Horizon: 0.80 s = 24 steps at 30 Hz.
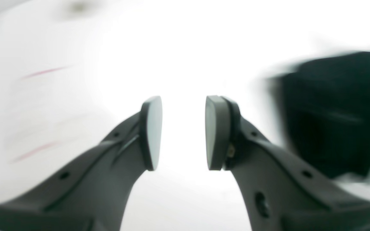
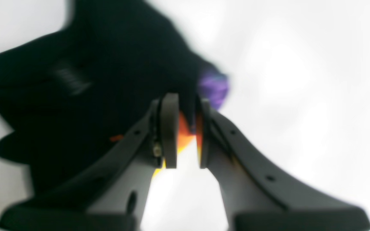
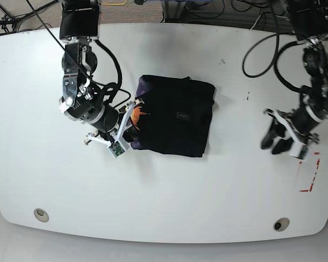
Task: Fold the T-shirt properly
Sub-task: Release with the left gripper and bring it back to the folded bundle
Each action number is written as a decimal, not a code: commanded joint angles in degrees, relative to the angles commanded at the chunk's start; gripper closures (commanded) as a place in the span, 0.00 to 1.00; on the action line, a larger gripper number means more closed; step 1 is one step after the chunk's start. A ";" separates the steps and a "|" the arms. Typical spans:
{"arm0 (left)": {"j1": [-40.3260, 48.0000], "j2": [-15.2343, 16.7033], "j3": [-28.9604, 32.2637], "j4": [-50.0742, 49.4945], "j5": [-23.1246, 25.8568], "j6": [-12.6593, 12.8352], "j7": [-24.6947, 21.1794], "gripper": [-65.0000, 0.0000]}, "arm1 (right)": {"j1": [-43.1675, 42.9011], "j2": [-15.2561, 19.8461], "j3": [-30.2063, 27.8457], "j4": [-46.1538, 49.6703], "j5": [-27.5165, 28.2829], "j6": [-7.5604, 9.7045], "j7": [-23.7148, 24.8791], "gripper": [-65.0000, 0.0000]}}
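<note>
The T-shirt (image 3: pixel 175 115), folded into a compact black rectangle, lies on the white table (image 3: pixel 164 202) near its middle. The right pincer (image 2: pixel 185 134) sits at the T-shirt's edge, its pads narrowed on a fold of fabric showing orange and purple. The left pincer (image 1: pixel 183 133) hangs wide and empty over bare table, well apart from the T-shirt.

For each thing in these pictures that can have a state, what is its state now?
T-shirt: folded into a compact rectangle, lying on the table.
Right gripper: partly open at the T-shirt's edge.
Left gripper: open, empty, apart from the T-shirt.
</note>
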<state>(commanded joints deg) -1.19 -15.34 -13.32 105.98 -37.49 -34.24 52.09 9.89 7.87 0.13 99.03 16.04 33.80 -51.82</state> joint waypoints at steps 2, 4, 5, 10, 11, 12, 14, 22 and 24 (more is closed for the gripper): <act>0.44 1.85 3.16 0.18 1.93 0.00 0.00 0.76 | 1.41 0.26 0.00 -1.67 0.00 0.00 0.18 0.87; 0.44 4.57 7.38 0.09 5.10 0.00 0.00 0.80 | 2.73 0.79 -0.18 -3.34 0.00 0.00 1.14 0.87; 0.44 5.98 9.32 -0.09 6.86 0.00 0.00 0.81 | 3.16 0.79 -0.26 -3.78 0.00 0.00 1.67 0.87; 2.46 11.43 14.24 -1.23 14.86 0.00 0.00 0.81 | 4.04 0.79 -0.26 -8.00 0.00 0.00 5.36 0.87; 2.64 12.04 14.42 -1.32 15.65 0.00 0.00 0.81 | 4.22 0.79 -0.26 -8.62 0.00 0.00 5.89 0.87; 3.08 13.36 14.77 -1.67 17.49 0.00 0.00 0.81 | 4.31 0.79 -0.26 -10.29 0.00 0.00 7.30 0.87; 3.25 14.42 14.77 -2.29 19.25 -0.18 0.00 0.81 | 4.31 0.79 -0.26 -12.13 0.00 0.00 8.79 0.87; 3.78 15.03 14.77 -7.65 22.59 -0.26 -0.18 0.81 | 4.13 0.97 -0.35 -21.98 0.00 0.00 17.41 0.87; 3.60 14.77 14.68 -9.49 22.59 -0.26 -0.18 0.81 | 4.04 1.05 -0.35 -24.53 0.00 0.09 19.16 0.87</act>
<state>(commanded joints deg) 2.42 -0.57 1.36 96.48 -14.90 -34.51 51.91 13.93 8.92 -0.22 74.51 16.04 33.89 -32.66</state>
